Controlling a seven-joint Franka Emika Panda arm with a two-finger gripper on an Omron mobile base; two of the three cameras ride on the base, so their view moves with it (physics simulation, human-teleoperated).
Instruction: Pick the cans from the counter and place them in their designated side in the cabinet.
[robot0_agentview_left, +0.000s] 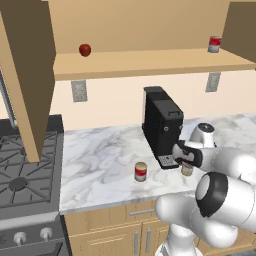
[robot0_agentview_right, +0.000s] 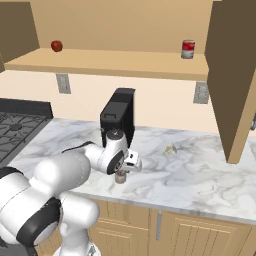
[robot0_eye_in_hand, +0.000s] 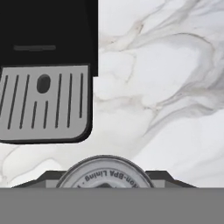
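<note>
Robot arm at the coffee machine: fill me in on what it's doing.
The gripper is down over the olive-labelled can on the marble counter, just in front of the black coffee machine; whether it has closed on the can cannot be told. The red-labelled can stands untouched to its left. In the wall cabinet, one red-and-grey can sits at the right end, a red fruit at the left.
</note>
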